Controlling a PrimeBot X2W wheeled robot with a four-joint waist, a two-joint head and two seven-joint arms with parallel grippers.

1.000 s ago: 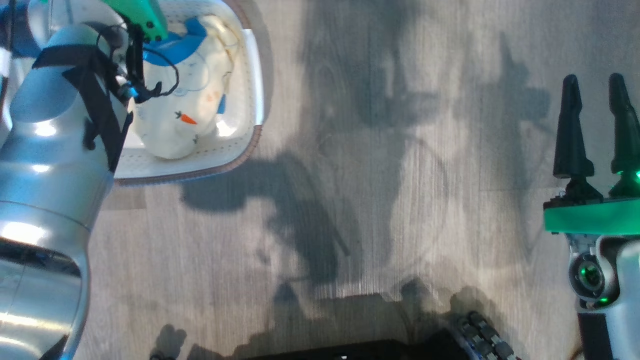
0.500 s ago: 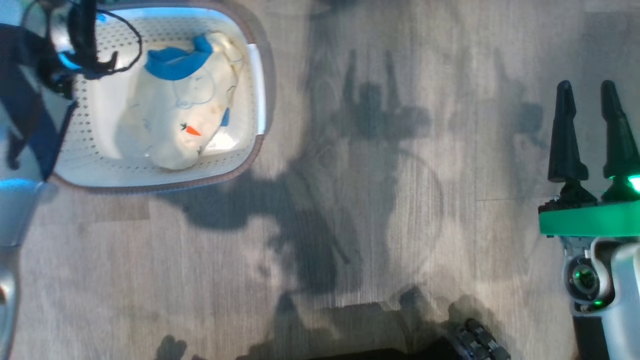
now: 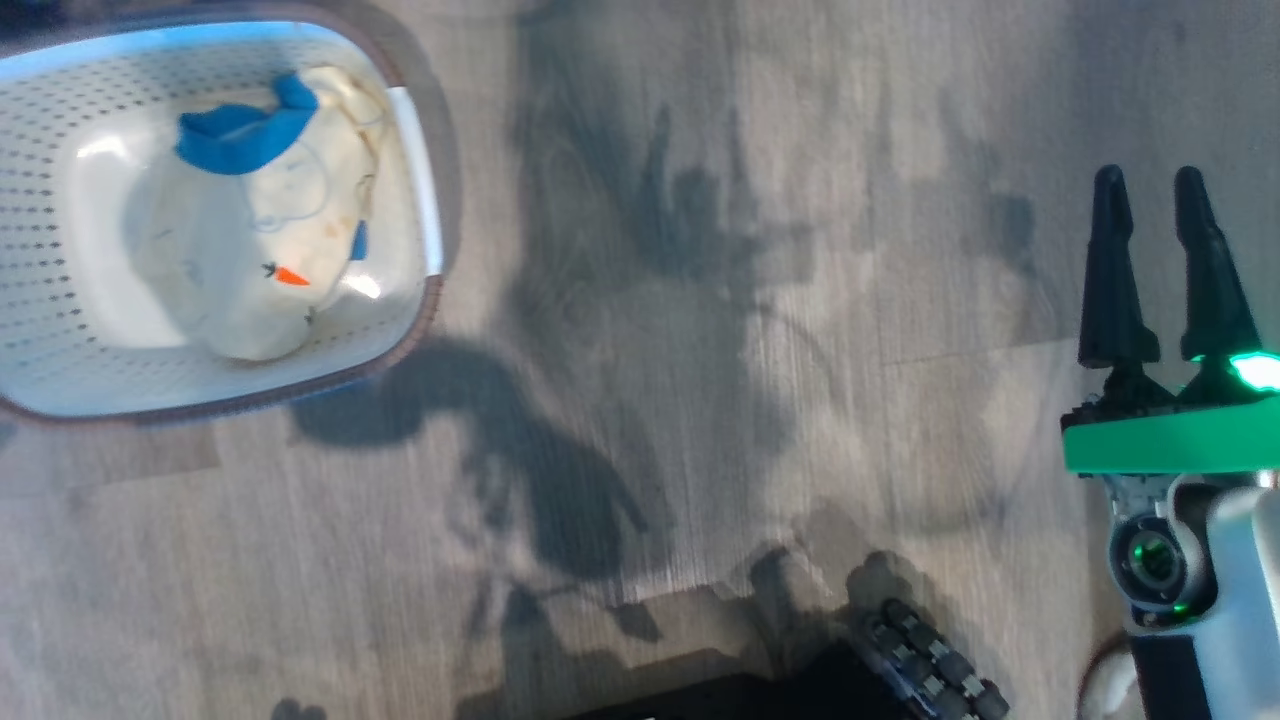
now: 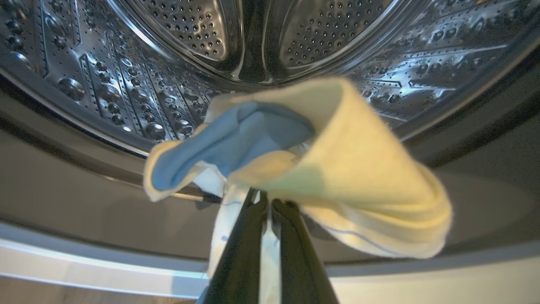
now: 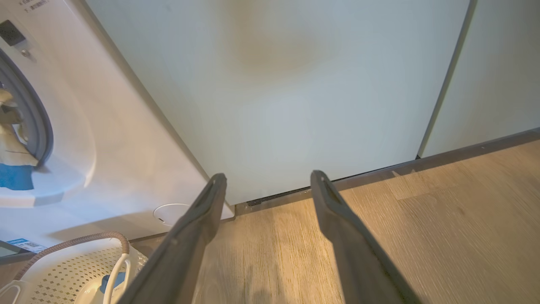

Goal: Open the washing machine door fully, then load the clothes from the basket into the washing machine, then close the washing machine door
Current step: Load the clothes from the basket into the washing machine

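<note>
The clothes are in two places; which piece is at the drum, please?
The cream-and-blue piece pinched in the left fingers; the carrot-print one lies in the basket.

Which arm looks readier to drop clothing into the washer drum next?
Left. The left claw is shut on a cream-and-blue garment at the drum mouth; the right claw hangs open and empty over the floor.
</note>
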